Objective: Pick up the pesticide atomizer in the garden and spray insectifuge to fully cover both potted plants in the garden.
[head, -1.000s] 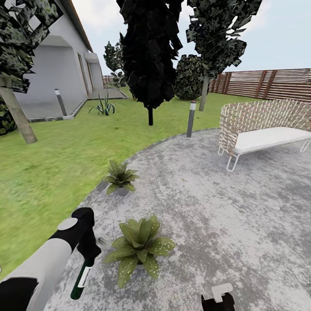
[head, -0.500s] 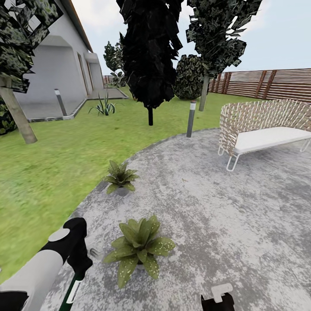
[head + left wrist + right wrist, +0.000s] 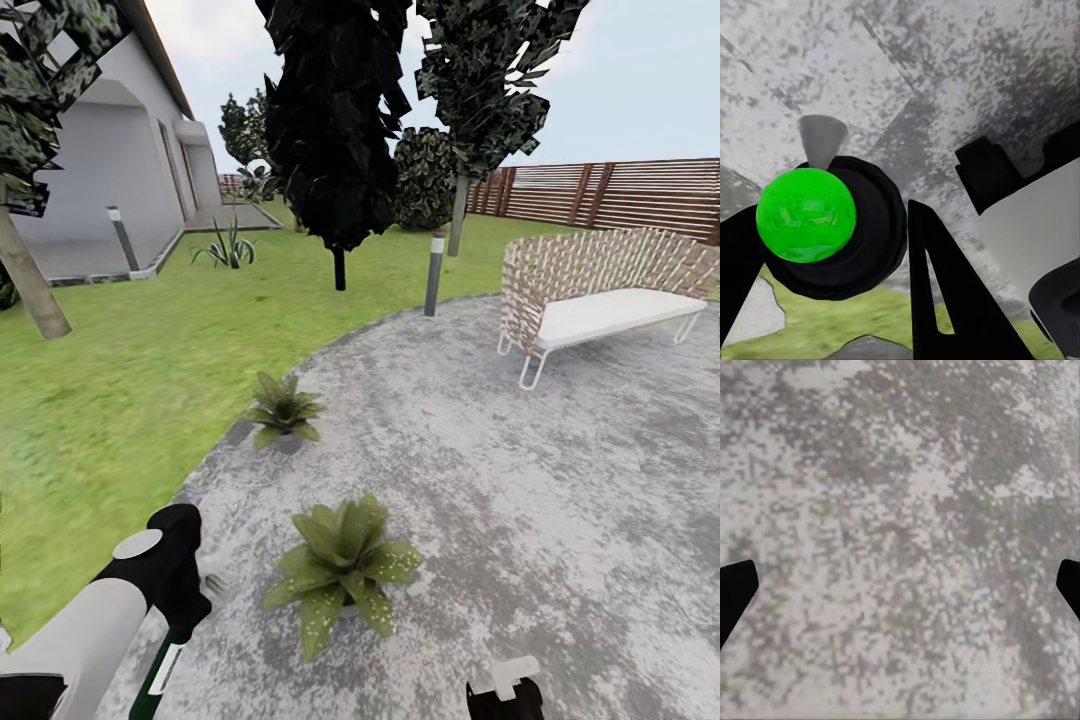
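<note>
Left hand [image 3: 185, 615] clamped on pesticide atomizer [image 3: 155, 675]; bottle near-upright, base down; right hand [image 3: 900, 585] wide open

Home garden w/ lawn [image 3: 120, 370], paved patio [image 3: 520, 500], wicker bench [image 3: 600, 290], slatted fence [image 3: 620, 190].

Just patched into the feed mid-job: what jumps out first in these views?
Two potted plants sit on the grey patio: the nearer plant just ahead of the robot, the farther plant at the lawn's edge. Low at the left, the left hand grips the pesticide atomizer, its green body hanging downward. Beyond, a woven bench stands at the right, before a brown slatted fence.
</note>
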